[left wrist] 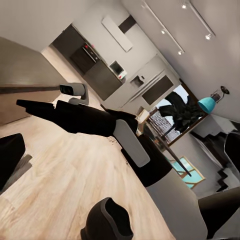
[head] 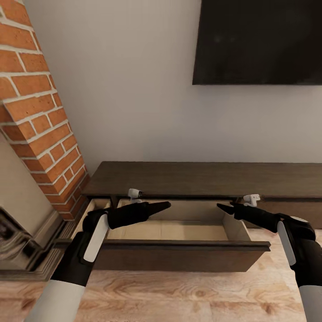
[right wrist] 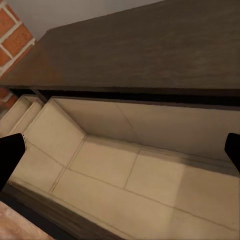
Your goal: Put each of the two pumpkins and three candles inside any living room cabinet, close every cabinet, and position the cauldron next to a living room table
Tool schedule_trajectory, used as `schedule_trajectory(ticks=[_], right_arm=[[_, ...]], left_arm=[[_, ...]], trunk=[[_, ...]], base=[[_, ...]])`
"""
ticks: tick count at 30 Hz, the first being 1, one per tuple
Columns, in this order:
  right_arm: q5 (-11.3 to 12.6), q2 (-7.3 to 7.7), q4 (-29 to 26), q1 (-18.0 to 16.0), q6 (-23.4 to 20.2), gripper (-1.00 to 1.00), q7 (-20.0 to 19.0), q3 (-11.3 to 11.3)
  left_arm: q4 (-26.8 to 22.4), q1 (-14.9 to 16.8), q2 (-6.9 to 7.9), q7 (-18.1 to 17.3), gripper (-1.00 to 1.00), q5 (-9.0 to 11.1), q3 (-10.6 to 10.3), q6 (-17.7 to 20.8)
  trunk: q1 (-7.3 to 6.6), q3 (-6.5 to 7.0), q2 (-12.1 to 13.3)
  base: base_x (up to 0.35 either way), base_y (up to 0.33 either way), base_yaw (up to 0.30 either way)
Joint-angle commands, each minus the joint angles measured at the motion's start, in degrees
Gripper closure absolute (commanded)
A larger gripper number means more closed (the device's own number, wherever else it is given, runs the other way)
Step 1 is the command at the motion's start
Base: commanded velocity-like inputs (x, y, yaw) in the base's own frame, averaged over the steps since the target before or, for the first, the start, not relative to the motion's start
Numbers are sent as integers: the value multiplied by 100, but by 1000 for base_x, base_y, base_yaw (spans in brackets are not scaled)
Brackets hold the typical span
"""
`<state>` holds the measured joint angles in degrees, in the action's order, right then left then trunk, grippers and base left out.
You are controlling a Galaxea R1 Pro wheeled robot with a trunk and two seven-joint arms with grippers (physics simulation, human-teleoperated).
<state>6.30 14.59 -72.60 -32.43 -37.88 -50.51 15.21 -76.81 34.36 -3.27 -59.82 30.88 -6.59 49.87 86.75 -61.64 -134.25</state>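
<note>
Below both grippers: a pale wood-plank floor (head: 188, 290), running up to a plain light wall (head: 134, 89). Beyond the left gripper (head: 166, 205), to its outer side, a red brick chimney breast (head: 40, 120) over a stone fireplace surround (head: 22, 232). Above and beyond the right gripper (head: 220, 206), a dark flat screen (head: 259, 40) mounted on the wall.

Cabinet (head: 201, 179): long, low, dark brown, set against the wall just behind both grippers. One drawer (head: 179, 255) pulled out directly beneath and between them; dark front panel, pale beige lining. No contents visible in the drawer in the head or right wrist view.

Left gripper: over the drawer's near-left part; fingers sit wide apart, holding nothing.
Right gripper: over the drawer's right end; its fingers (right wrist: 10, 155) sit wide apart at either edge of the right wrist view, nothing between them.

Left wrist view: a dark kitchen wall (left wrist: 90, 60) far across the room.
</note>
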Motion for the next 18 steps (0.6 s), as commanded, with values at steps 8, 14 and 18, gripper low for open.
schedule_trajectory(ticks=[8,14,18], right_arm=[[2,0,8,1,0,-100,-2,0],[3,0,17,22,0,-100,-3,0],[3,0,17,33,0,-100,-3,0]], left_arm=[[0,0,10,-3,-100,6,0,-3],[7,0,11,-3,-100,6,0,-3],[8,0,11,-3,-100,6,0,-3]], trunk=[[0,0,0],[0,26,0],[0,54,0]], base=[[0,0,79],[0,0,-121],[0,0,-210]])
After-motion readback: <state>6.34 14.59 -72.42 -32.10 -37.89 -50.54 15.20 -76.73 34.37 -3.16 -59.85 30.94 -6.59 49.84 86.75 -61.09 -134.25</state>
